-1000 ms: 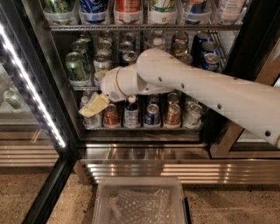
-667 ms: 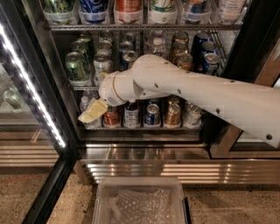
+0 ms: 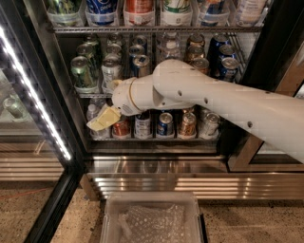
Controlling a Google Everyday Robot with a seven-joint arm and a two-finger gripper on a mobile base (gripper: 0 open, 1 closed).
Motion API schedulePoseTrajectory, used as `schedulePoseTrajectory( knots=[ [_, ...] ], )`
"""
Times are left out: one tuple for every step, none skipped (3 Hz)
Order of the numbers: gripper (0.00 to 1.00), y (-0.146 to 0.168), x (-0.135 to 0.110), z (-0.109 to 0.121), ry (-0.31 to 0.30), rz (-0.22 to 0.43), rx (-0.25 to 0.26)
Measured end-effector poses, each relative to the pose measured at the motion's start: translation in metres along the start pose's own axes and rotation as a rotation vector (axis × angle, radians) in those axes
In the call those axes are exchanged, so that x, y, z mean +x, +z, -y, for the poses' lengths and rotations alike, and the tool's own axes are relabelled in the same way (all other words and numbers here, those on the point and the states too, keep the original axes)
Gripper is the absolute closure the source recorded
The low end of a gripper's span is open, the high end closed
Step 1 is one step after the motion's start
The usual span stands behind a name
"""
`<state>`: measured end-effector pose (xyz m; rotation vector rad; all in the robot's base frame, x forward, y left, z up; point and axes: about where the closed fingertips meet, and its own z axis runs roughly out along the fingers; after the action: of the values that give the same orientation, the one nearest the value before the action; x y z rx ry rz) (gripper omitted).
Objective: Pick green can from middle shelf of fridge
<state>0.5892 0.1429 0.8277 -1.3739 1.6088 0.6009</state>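
The green can stands at the front of the leftmost lane of the middle shelf, with more green cans behind it. A white-silver can is to its right. My gripper, pale yellow at the end of the white arm, hangs below that shelf's front edge. It is lower than the green can, a little to its right, and apart from it. It is in front of the lower rack's small bottle and red can. The fridge has its door open.
Blue cans, gold cans and clear bottles fill the other lanes. The lower rack holds red cans and others. Big bottles stand on the top rack. An LED strip runs down the left. A clear bin sits on the floor.
The wrist and gripper have shifted slightly; the gripper stays below the middle shelf at the left. Nothing was taken hold of.
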Motion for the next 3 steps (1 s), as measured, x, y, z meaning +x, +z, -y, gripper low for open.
schedulePoseTrajectory(
  knots=[
    [0.08,0.012,-0.016,0.0,0.003,0.058,-0.035],
    [0.08,0.029,-0.031,0.005,-0.009,0.101,-0.064],
    [0.08,0.041,-0.036,0.014,-0.016,0.115,-0.062]
  ],
)
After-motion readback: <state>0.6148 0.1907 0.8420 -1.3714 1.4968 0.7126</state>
